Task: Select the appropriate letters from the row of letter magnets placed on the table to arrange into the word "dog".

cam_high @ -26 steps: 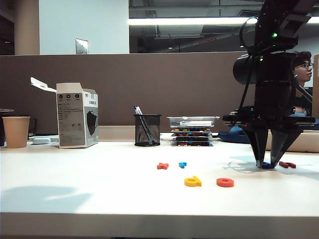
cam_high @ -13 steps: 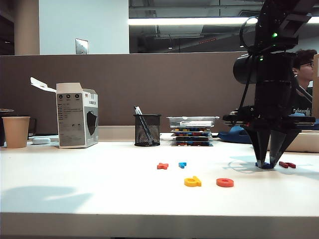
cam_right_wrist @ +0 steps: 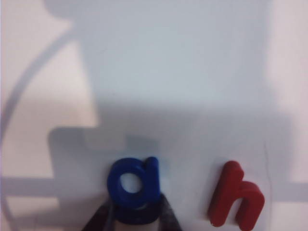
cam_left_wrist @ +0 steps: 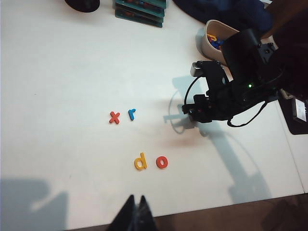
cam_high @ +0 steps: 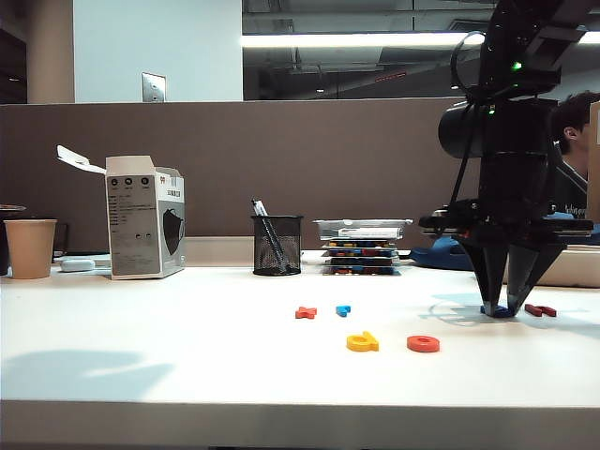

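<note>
**Nearly there: d and o placed, g in the grip**

Already we see the yellow d [cam_high: 362, 342] and the orange-red o [cam_high: 423, 344] side by side near the bench's [cam_high: 187, 356] front edge, spelling the start of the word. We judge the blue g [cam_right_wrist: 133, 185] is what remains. Our right pincer [cam_high: 503, 307] stands over it at far right, fingers narrowed onto its lower part, the g on the bench, just left of the red h [cam_right_wrist: 237, 196]. Our left pincer [cam_left_wrist: 134, 214] hangs pinched together, empty, well apart.
</note>
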Robot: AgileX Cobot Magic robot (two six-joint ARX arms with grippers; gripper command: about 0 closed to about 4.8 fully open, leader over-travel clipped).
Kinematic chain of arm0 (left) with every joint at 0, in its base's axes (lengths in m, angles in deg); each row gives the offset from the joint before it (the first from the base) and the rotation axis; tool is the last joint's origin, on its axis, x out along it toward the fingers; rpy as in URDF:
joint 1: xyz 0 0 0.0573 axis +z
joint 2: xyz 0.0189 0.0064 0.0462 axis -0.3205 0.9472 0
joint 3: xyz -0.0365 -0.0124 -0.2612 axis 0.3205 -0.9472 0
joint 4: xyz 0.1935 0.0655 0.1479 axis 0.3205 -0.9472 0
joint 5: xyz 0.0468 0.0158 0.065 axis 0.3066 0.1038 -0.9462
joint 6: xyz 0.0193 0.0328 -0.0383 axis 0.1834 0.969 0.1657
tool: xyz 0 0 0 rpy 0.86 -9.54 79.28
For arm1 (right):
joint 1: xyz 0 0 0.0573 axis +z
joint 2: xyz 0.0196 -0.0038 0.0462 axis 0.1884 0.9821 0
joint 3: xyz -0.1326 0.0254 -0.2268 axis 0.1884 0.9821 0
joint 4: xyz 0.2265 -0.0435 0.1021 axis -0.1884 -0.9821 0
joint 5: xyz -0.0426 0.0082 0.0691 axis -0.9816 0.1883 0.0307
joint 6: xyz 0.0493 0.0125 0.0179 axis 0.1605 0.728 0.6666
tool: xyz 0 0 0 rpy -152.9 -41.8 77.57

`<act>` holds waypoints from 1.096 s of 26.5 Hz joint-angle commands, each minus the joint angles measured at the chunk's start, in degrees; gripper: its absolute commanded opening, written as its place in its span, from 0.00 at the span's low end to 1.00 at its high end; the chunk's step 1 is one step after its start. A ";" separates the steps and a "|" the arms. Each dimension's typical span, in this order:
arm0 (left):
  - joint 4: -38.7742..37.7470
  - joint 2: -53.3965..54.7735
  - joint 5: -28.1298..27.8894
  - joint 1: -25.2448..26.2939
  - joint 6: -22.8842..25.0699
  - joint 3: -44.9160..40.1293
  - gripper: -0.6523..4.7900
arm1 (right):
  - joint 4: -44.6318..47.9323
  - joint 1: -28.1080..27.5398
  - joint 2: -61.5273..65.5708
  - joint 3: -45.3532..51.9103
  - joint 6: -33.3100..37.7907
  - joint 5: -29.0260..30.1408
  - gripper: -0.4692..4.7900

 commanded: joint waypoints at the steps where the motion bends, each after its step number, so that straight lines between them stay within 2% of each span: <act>1: 0.15 -0.09 -0.33 -0.02 0.04 0.20 0.11 | -0.39 0.13 0.57 0.35 -0.09 0.15 0.23; 11: 0.15 -0.09 -0.33 -0.02 0.07 0.20 0.11 | -0.63 0.13 -4.70 0.31 -0.11 0.42 0.23; 15: 0.15 -0.09 -0.33 -0.02 0.07 0.20 0.11 | -5.29 0.15 -7.41 0.31 1.53 4.00 0.23; 18: 0.15 -0.11 -0.33 -0.02 0.07 0.20 0.11 | -8.70 0.26 -7.63 0.33 2.56 4.20 0.23; 29: 0.15 -0.09 -0.33 -0.02 0.07 0.20 0.11 | -10.51 5.90 -8.02 0.44 7.23 4.00 0.23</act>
